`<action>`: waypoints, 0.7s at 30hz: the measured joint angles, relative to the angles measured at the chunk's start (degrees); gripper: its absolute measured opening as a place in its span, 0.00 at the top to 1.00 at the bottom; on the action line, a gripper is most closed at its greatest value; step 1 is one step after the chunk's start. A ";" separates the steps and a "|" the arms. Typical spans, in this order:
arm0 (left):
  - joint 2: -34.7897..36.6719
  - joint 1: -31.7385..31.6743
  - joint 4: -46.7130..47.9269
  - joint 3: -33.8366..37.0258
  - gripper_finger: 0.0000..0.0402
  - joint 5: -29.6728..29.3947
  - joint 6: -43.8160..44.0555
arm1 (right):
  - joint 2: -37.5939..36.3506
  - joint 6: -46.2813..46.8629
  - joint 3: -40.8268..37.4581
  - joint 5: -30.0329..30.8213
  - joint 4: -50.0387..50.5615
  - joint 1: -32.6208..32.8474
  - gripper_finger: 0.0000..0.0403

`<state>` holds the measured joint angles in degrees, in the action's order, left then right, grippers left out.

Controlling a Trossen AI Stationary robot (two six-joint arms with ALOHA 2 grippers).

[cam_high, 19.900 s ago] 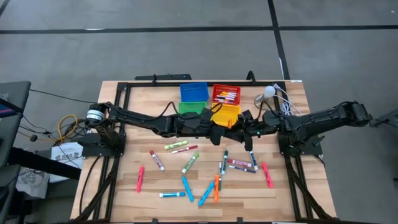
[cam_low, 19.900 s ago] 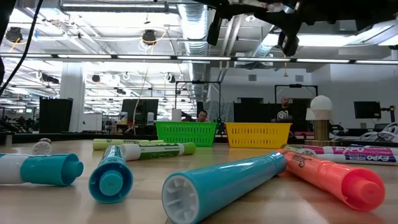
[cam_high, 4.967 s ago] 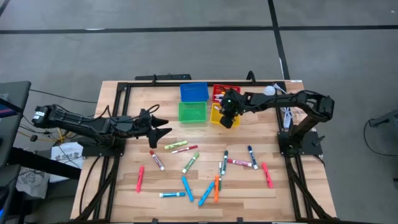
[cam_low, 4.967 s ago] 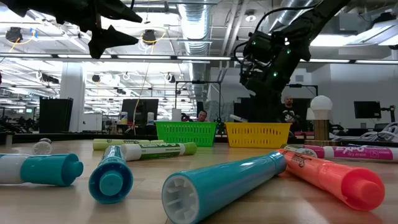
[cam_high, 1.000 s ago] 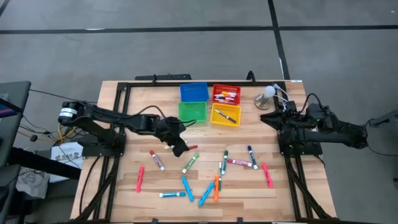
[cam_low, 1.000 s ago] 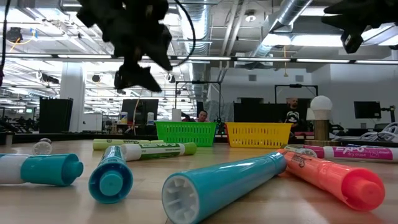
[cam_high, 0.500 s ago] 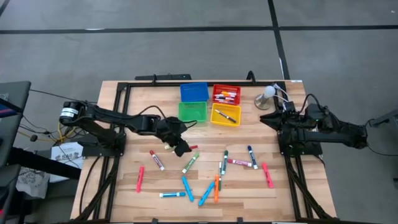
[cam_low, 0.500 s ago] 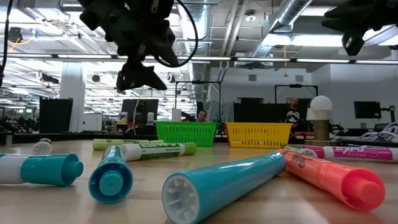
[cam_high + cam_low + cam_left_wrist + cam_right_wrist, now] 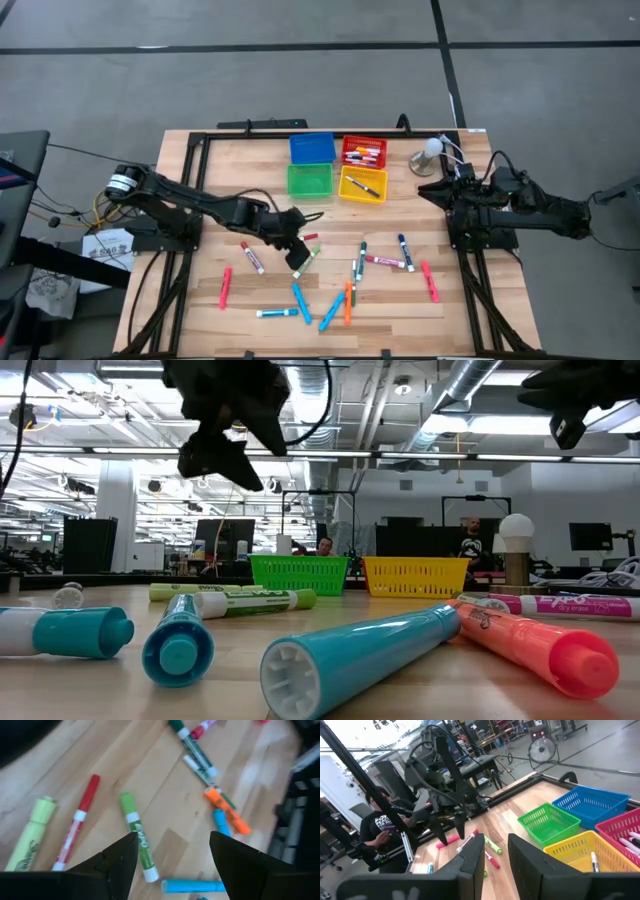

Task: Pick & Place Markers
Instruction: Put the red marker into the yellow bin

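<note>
Over the desk [image 9: 200, 310], high view: left gripper [image 9: 298, 262] hangs mid-desk above the green-capped marker [image 9: 306, 259], beside the red marker [image 9: 297, 240] and the yellow-green highlighter. Loose markers [image 9: 345, 285] crowd the near middle; bare wood lies along the near-left edge and the right edge. 4 bins at the far edge: blue bin [image 9: 311, 147], red bin [image 9: 363, 151], green bin [image 9: 309, 180], yellow bin [image 9: 362, 186] with 1 marker inside; the red bin holds several. Right gripper [image 9: 425, 190] rests at the right side by the frame, off the markers.

Low view: left gripper [image 9: 222, 452] well above the desk top, touching nothing. Teal markers and 1 salmon one lie nearest the lens.

Left wrist view: fingers [image 9: 117, 857] spread wide, empty; the green-capped marker [image 9: 138, 836] lies between them, not touched.

Right wrist view: fingers [image 9: 470, 857] stand narrowly parted, nothing seen between them. A person sits beyond the desk edge.
</note>
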<state>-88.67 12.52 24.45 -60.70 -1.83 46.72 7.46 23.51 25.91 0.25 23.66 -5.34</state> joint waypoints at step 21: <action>-14.20 -1.52 11.58 -8.99 0.39 -1.40 -9.34 | 0.00 0.02 0.02 -0.02 0.04 0.00 0.81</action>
<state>-102.87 11.00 36.03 -69.69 -3.23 37.38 7.46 23.53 25.93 0.23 23.70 -5.34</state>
